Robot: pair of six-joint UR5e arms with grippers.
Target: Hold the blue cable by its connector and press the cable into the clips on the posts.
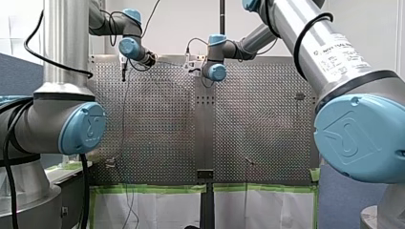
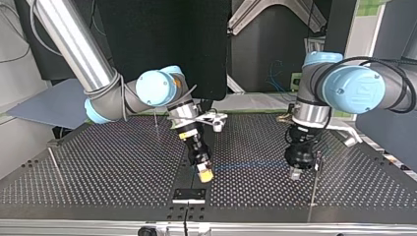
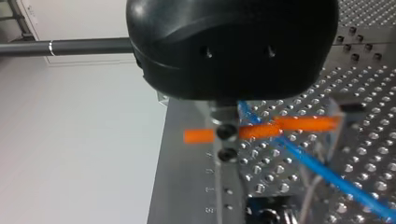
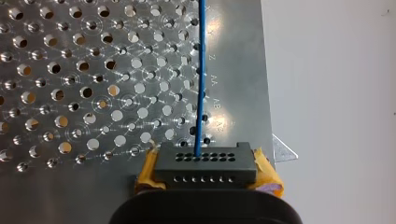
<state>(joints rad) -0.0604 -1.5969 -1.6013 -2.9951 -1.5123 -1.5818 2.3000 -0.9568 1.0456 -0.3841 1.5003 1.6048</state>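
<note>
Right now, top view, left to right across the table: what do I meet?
Far-left post → thin upright post → my right tool, with yellow pads → blue cable → my left tool → post beside my left tool.

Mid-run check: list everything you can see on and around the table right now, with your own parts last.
blue cable: one, blue, running from the connector across the table toward my left gripper.
connector: one, black, between the yellow pads.
orange strip: one, orange, crossing the cable beneath my left gripper.
posts: three seen, thin metal, standing on the table; clips too small to tell.
black plate: one, black, at the table's near edge in the top view.
green tape: strips, green, along the table's edge in the front view.
table: one, perforated metal.
right gripper: one, yellow-padded, shut on the connector.
left gripper: one, black, at the cable.
</note>
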